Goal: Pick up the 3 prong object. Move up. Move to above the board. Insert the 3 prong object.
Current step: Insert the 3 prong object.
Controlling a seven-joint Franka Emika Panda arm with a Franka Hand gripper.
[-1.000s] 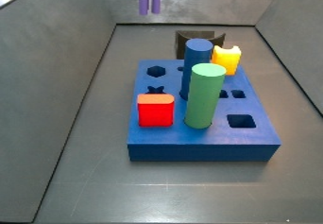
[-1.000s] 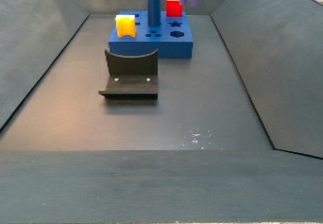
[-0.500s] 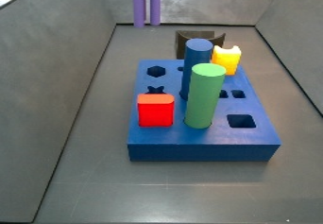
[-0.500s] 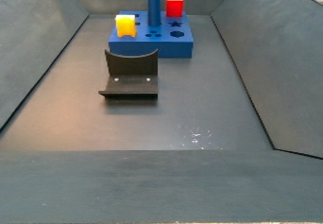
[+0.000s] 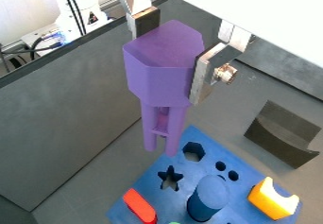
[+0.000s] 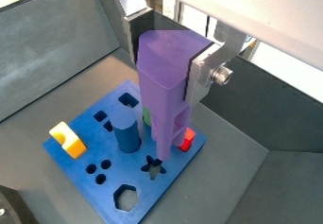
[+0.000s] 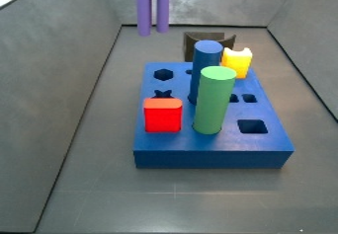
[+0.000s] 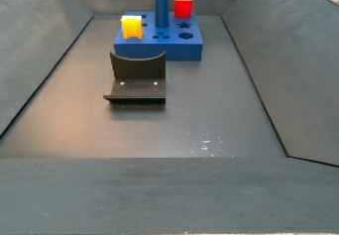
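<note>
Already the pick-up and the lift look done: the tool [image 5: 167, 50] is closed on the hexagonal head of the 3 prong object [image 5: 161, 81], its silver fingers [image 5: 207, 75] pressed against opposite sides, with the piece hanging prongs-down in the air. In both wrist views the prongs hang over the board [image 6: 96, 163], near its star-shaped hole [image 5: 169, 178]. In a side view the 3 prong object [image 7: 152, 3] shows high at the far end, beyond the board's [image 7: 211, 155] far left corner. What remains, by this reading, is aligning with the matching cut-out and lowering the piece in. On the board stand a blue cylinder [image 7: 208, 56], a green cylinder [image 7: 214, 100], a red block [image 7: 164, 115] and a yellow piece [image 7: 238, 61]. The fixture [image 8: 138, 76] stands apart on the tabletop [image 8: 172, 130].
</note>
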